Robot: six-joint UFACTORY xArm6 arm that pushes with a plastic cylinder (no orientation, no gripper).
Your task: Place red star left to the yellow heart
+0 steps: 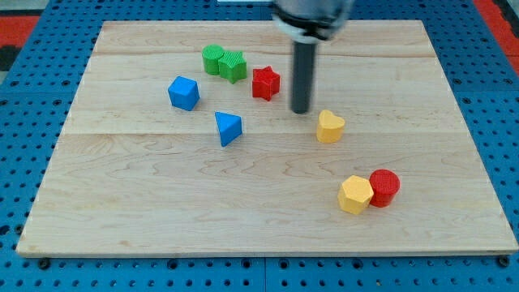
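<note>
The red star (265, 83) lies on the wooden board (146, 195), in its upper middle. The yellow heart (329, 127) lies to the lower right of the star, with a clear gap between them. My tip (301, 110) stands on the board between the two, just right of and a little below the red star and to the upper left of the yellow heart. It touches neither block as far as I can see.
Two green blocks (224, 62) sit together left of the star. A blue cube-like block (184, 92) lies further left, and a blue triangle (228, 128) lies below the green blocks. A yellow hexagon (355, 195) touches a red cylinder (384, 187) at the lower right.
</note>
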